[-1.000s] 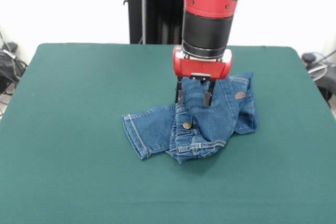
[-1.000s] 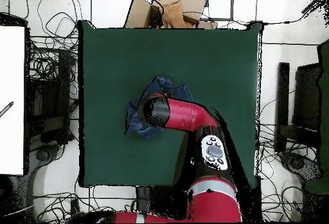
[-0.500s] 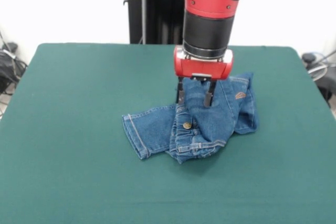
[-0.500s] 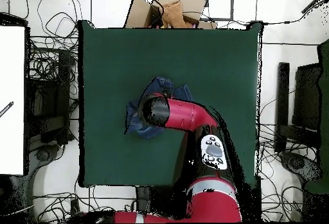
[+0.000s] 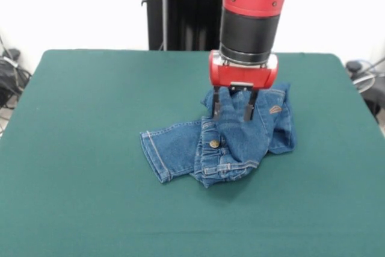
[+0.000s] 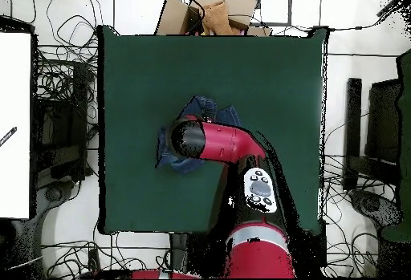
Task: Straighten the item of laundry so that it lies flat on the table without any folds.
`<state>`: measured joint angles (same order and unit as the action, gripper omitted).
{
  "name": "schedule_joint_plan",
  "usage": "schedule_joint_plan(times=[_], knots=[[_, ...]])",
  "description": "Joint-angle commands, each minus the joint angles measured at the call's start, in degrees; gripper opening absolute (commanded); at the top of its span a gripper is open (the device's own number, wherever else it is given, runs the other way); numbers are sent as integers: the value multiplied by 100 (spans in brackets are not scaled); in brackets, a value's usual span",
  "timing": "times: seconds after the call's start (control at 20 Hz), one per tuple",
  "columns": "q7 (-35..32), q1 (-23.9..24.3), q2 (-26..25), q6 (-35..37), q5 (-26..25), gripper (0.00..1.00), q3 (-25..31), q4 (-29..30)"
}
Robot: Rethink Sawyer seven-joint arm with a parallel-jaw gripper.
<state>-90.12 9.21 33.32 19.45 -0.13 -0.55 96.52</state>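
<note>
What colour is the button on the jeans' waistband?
Brass-gold; the button on the jeans shows best in the front view.

Jeans (image 5: 240, 139): blue denim, matt woven cloth, faded pale in patches, tan stitching, gathered waistband; one small brass button (image 5: 214, 144), dull metallic sheen. Table (image 5: 90, 118): plain dark green cloth cover, matt, smooth, even. Arm (image 5: 249, 4): glossy red and black shell, hard plastic look, soft highlights. Gripper (image 5: 233, 109): dark fingers, low sheen.
</note>
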Motion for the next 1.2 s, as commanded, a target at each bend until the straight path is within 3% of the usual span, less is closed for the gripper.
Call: schedule_joint_plan(times=[0.05, 0.65, 1.2], knots=[[-529, -100, 155, 133, -167, 100, 488, 228], [-383, 92, 71, -11, -296, 100, 489, 215], [-375, 102, -307, -246, -438, 100, 439, -15]])
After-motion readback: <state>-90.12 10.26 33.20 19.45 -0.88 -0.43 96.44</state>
